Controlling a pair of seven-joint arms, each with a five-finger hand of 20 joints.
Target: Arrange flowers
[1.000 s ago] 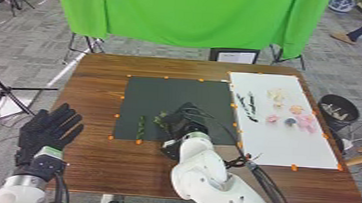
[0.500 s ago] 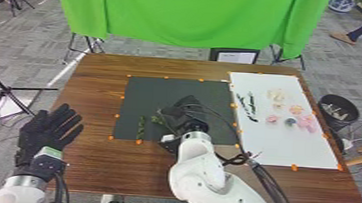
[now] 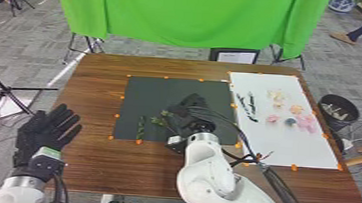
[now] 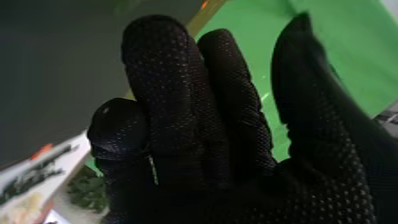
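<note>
Flowers (image 3: 305, 121) lie on the white sheet (image 3: 273, 144) in my head view; green sprigs (image 3: 141, 127) rest on the dark mat (image 3: 160, 93), left of my right hand (image 3: 195, 104). The wrist view shows its fingers straight, thumb well apart, green cloth (image 4: 355, 60) beyond. My right arm (image 3: 211, 166) hides some mat; my left hand (image 3: 40, 134) is spread.

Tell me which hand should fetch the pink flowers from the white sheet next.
Probably the right hand: it is over the black mat, beside the white sheet where the pink flowers lie. The left hand is farther away, off to the left beyond the mat.
</note>
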